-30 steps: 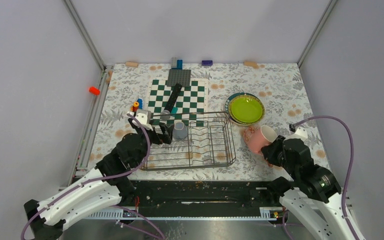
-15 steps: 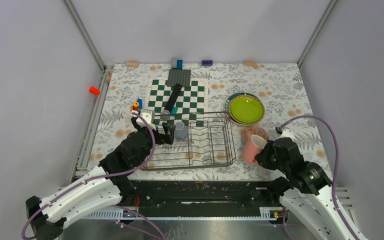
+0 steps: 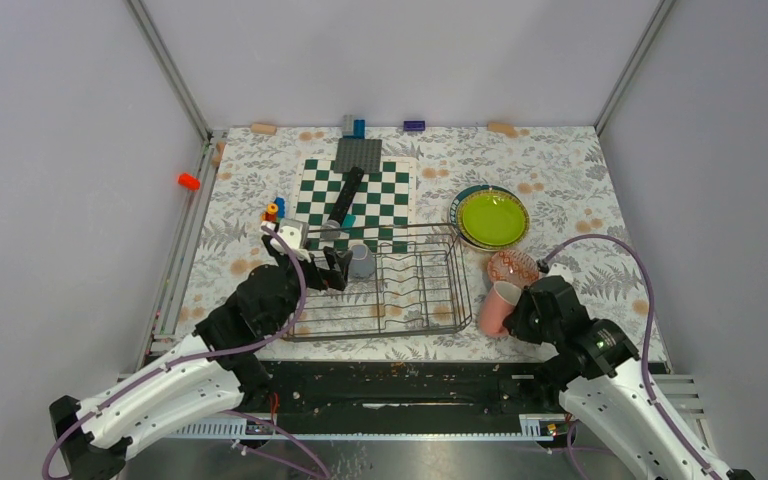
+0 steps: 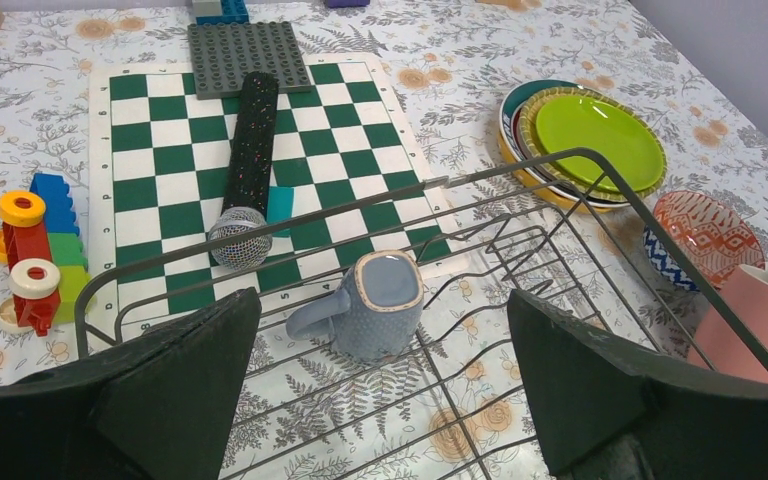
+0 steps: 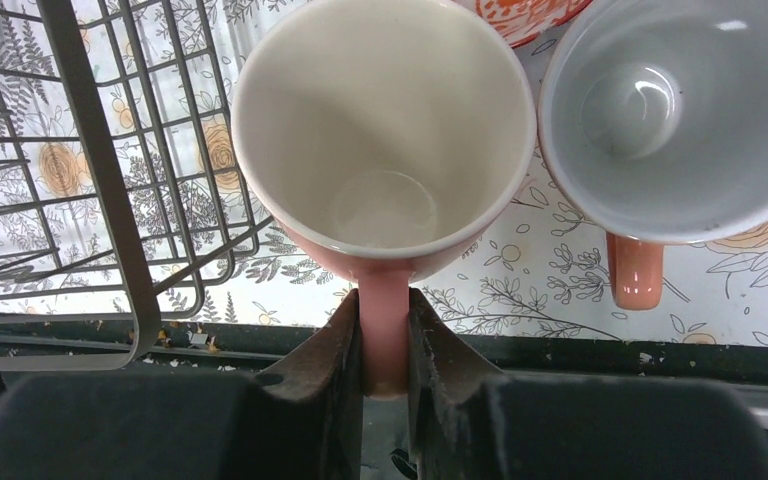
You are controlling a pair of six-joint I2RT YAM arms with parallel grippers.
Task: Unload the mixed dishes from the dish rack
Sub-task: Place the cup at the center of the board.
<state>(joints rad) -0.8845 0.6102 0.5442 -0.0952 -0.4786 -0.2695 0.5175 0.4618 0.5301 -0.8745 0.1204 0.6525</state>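
The dish rack [image 3: 430, 305] holds one small grey cup [image 3: 361, 261], lying at its far left corner. My left gripper [image 3: 335, 268] is open just in front of the cup; in the left wrist view the cup [image 4: 385, 305] lies between and beyond the jaws of the gripper [image 4: 380, 385]. My right gripper [image 3: 516, 311] is shut on the handle of the large pink mug [image 3: 495, 308], right of the rack. In the right wrist view the mug [image 5: 385, 120] is upright, with the salmon mug [image 5: 675, 100] beside it. The stacked plates [image 3: 490, 217] and patterned bowl [image 3: 513, 266] rest on the table.
The green-and-white checkered board [image 3: 385, 195] lies behind the rack with a black microphone-like cylinder [image 3: 345, 197] on it. Toy blocks [image 3: 275, 210] stand left of it and a grey baseplate [image 3: 358, 155] behind. The rack's corner [image 5: 110, 200] is close left of the pink mug.
My right gripper has carried the pink mug down and toward the near edge, turning it upright beside the rack's right end. The left gripper has stayed near the grey cup.
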